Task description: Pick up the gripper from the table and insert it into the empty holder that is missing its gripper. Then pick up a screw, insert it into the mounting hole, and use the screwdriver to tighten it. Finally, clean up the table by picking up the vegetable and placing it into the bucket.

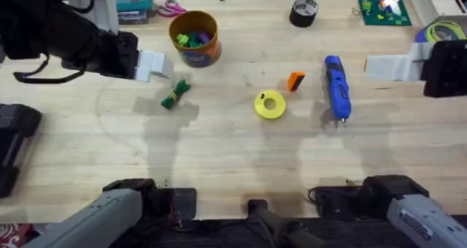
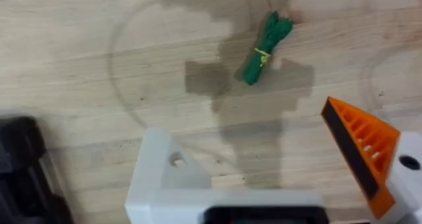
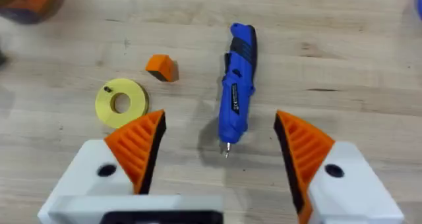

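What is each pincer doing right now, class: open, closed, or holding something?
Left pincer: open, holding nothing; one white mount has no orange finger.
Right pincer: open, holding nothing, above the screwdriver.

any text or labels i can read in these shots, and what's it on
None can be read.
Screwdriver: pale lettering along its side, too small to read.
Bucket: blue label band, print too blurred.
Teal box: a label at the top edge, illegible.
Right arm: white sticker, text too small.
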Action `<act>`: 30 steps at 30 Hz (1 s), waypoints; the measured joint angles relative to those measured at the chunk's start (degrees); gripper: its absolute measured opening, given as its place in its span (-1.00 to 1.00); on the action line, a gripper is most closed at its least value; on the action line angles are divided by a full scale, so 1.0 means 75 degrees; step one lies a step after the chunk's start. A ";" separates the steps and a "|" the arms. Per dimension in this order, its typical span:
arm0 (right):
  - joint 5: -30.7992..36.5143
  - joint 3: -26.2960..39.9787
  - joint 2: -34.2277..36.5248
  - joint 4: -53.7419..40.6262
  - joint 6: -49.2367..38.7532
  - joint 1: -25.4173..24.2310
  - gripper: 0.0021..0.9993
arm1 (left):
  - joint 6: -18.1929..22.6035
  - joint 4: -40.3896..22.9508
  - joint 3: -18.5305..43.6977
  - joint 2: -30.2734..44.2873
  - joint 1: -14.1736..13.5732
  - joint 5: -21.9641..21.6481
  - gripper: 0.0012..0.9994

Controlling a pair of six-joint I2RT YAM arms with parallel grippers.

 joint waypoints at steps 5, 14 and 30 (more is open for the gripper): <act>0.0000 0.0000 0.0003 0.0000 0.0000 0.0000 1.00 | 0.0693 0.0306 -0.0382 0.0033 0.0025 0.0008 0.97; 0.0000 0.0000 0.0002 0.0000 0.0000 0.0000 0.99 | 0.2337 0.1466 -0.1226 0.0823 0.0025 0.0115 0.97; 0.0000 0.0000 0.0000 -0.0003 0.0000 0.0000 0.99 | 0.3138 0.2282 -0.1226 0.3237 0.0025 0.0774 0.92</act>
